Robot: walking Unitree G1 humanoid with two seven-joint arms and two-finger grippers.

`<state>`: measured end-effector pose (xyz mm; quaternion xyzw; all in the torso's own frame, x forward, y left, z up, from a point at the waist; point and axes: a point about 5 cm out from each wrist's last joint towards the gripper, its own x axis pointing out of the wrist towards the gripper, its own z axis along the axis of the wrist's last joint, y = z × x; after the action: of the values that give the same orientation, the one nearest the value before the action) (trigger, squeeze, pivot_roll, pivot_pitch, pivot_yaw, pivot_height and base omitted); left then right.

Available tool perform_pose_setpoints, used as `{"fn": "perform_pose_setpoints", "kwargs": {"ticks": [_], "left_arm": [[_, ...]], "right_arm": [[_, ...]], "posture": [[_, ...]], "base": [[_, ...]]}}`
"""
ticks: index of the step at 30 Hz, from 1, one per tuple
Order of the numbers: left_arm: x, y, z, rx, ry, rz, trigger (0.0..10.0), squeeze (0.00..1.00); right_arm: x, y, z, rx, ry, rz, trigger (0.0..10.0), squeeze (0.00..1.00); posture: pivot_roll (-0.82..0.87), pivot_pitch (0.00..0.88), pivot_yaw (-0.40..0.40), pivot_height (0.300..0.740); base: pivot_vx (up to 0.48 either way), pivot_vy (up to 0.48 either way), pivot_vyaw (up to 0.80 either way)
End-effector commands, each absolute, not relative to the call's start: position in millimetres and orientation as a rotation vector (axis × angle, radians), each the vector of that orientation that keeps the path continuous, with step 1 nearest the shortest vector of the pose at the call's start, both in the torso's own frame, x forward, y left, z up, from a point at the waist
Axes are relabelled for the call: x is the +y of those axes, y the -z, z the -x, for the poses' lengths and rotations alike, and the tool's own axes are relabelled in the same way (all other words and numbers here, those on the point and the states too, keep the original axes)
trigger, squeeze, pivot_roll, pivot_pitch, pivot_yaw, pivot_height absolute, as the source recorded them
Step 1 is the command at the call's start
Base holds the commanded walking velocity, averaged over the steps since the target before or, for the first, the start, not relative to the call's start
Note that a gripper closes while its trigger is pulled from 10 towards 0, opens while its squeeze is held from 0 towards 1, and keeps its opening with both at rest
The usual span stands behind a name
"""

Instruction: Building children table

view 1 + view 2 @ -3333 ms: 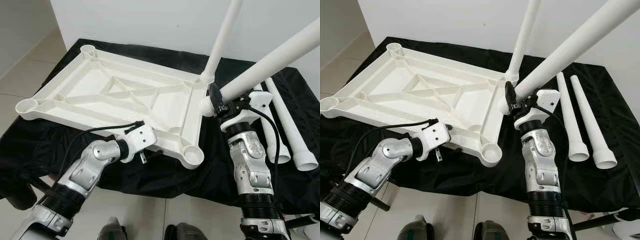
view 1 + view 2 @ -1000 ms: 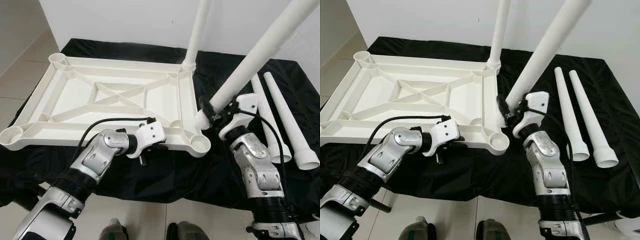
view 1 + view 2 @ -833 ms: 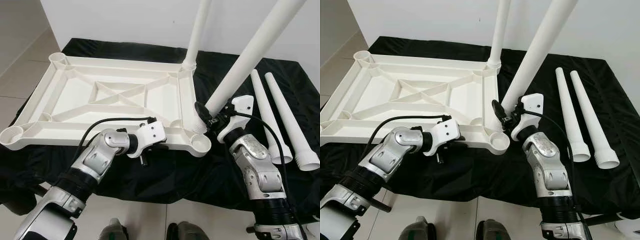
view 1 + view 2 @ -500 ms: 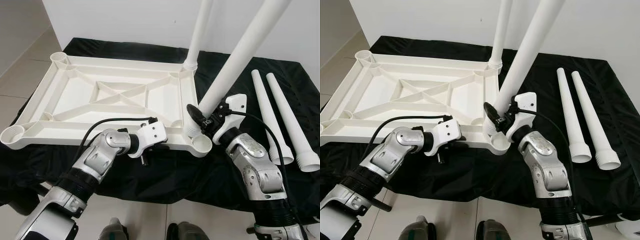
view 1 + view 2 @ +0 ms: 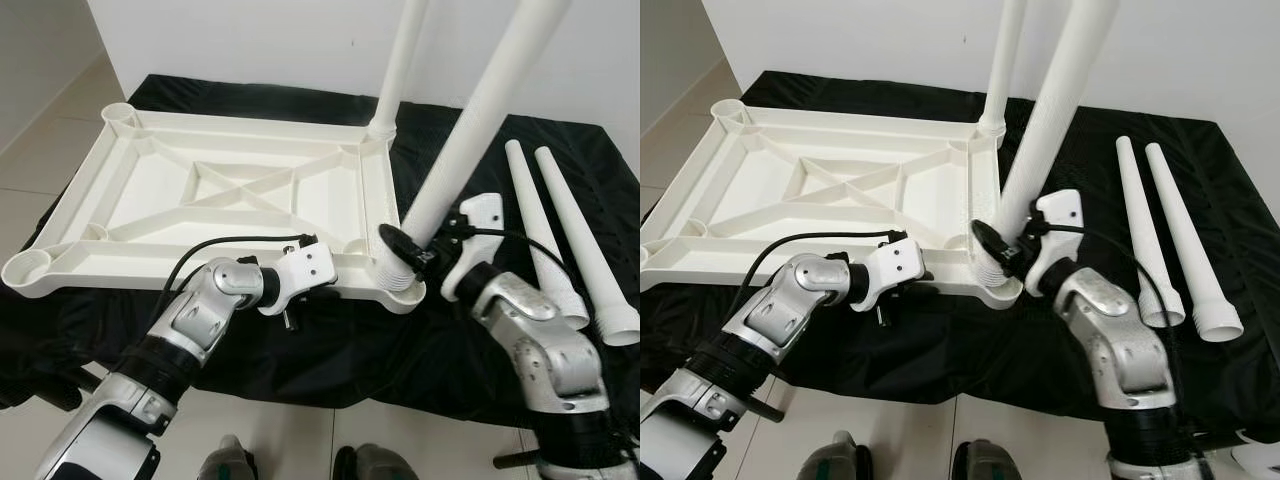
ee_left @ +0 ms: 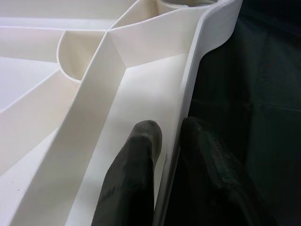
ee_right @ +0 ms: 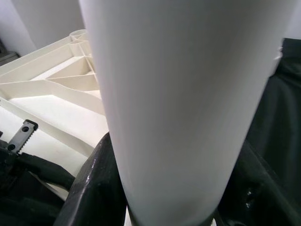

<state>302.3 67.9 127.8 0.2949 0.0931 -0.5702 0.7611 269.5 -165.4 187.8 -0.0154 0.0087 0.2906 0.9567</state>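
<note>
The white tabletop [image 5: 200, 190] lies upside down on a black cloth. One white leg [image 5: 400, 60] stands in its far right corner socket. My right gripper [image 5: 415, 250] is shut on a second leg [image 5: 480, 110], low on the shaft, with black fingers [image 7: 94, 188] on both sides of it. This leg stands steeply, and its ribbed lower end sits at the near right corner socket [image 5: 403, 290]. My left gripper [image 5: 325, 287] is shut on the tabletop's near rim [image 6: 188, 94], one finger [image 6: 136, 174] inside the wall and one outside.
Two loose white legs [image 5: 540, 235] [image 5: 585, 245] lie side by side on the black cloth [image 5: 450, 340] at the right. A white wall rises behind the cloth. Tiled floor [image 5: 40, 140] shows at the left and below the cloth's near edge.
My right gripper has carried the leg's lower end leftward from beside the tabletop to the near right corner socket, tilting it more upright. The left gripper keeps its hold on the rim.
</note>
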Motion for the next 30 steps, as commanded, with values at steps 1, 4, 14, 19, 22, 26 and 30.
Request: {"fn": "perform_pose_setpoints", "kwargs": {"ticks": [1,4,14,19,22,26,30], "left_arm": [[74,-136,-313,0.151,1.117,-0.663,10.0,0.0],[74,-136,-313,0.15,1.115,-0.663,10.0,0.0],[74,-137,-315,0.145,1.114,-0.669,10.0,0.0],[75,-139,-315,0.141,1.112,-0.673,10.0,0.0],[75,-139,-315,0.14,1.112,-0.673,10.0,0.0],[75,-139,-314,0.139,1.113,-0.674,10.0,0.0],[74,-139,-314,0.137,1.116,-0.673,10.0,0.0]], "right_arm": [[-168,-191,-266,0.018,-0.604,0.041,10.0,0.0],[-169,-192,-265,0.02,-0.604,0.049,10.0,0.0],[-170,-189,-264,0.028,-0.61,0.04,10.0,0.0],[-162,-176,-262,0.06,-0.62,0.0,10.0,0.0],[-161,-169,-261,0.064,-0.613,-0.022,10.0,0.0],[-160,-167,-261,0.065,-0.608,-0.032,10.0,0.0],[-159,-161,-262,0.07,-0.596,-0.044,10.0,0.0]], "posture": [[-0.04,0.044,-0.031,0.74],[-0.04,0.044,-0.031,0.74],[-0.04,0.049,-0.027,0.74],[-0.04,0.05,-0.026,0.74],[-0.04,0.052,-0.027,0.74],[-0.04,0.053,-0.027,0.74],[-0.04,0.055,-0.028,0.74]], "base": [[0.0,0.0,0.0],[0.0,0.0,0.0],[0.0,0.0,0.0],[0.0,0.0,0.0],[0.0,0.0,0.0],[0.0,0.0,0.0],[0.0,0.0,0.0]]}}
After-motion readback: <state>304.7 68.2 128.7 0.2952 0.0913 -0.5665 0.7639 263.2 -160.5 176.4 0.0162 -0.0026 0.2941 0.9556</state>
